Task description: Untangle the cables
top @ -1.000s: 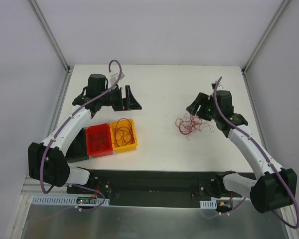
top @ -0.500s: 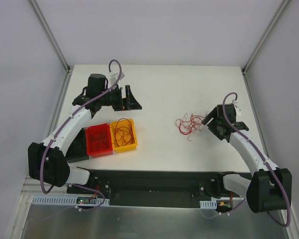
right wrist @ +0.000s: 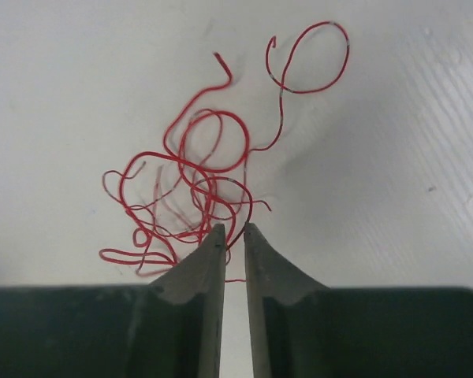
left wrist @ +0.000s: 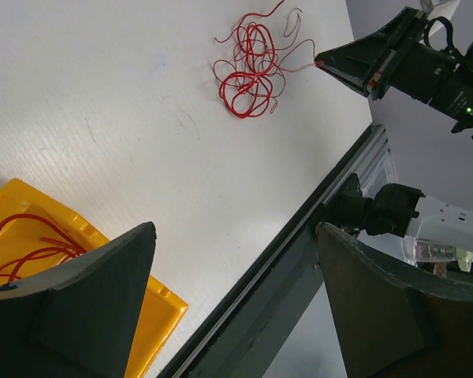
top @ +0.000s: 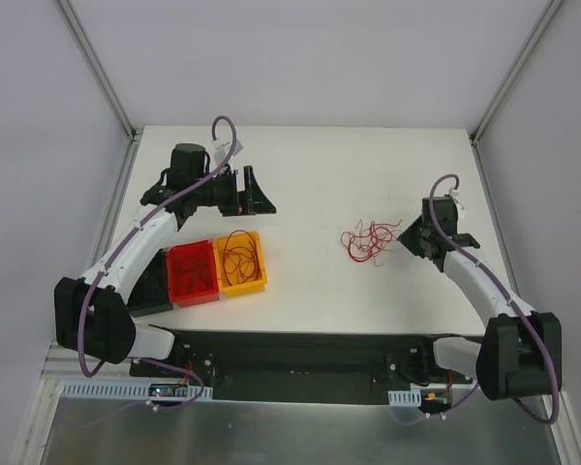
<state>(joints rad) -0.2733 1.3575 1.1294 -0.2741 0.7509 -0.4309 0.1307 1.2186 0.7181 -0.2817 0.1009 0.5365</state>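
A loose tangle of thin red cables (top: 368,240) lies on the white table right of centre, also in the left wrist view as cables (left wrist: 248,71). My right gripper (top: 405,236) is low at the tangle's right edge. In its own view the right gripper (right wrist: 234,230) has its jaws drawn almost together on one red strand at the near edge of the cables (right wrist: 197,181). My left gripper (top: 257,192) hangs wide open above the table at the back left, left gripper (left wrist: 235,232) holding nothing. More red cables (top: 238,254) lie in a yellow bin (top: 242,288).
A red bin (top: 194,298) stands against the yellow bin's left side, with a black bin (top: 150,291) beside it. The yellow bin (left wrist: 154,303) sits just under the left fingers. A black rail (top: 300,349) runs along the table's near edge.
The right arm swung from over the tangle to its right edge and dropped low. Its jaws went from wide apart to nearly together on a strand. The left arm stayed still.
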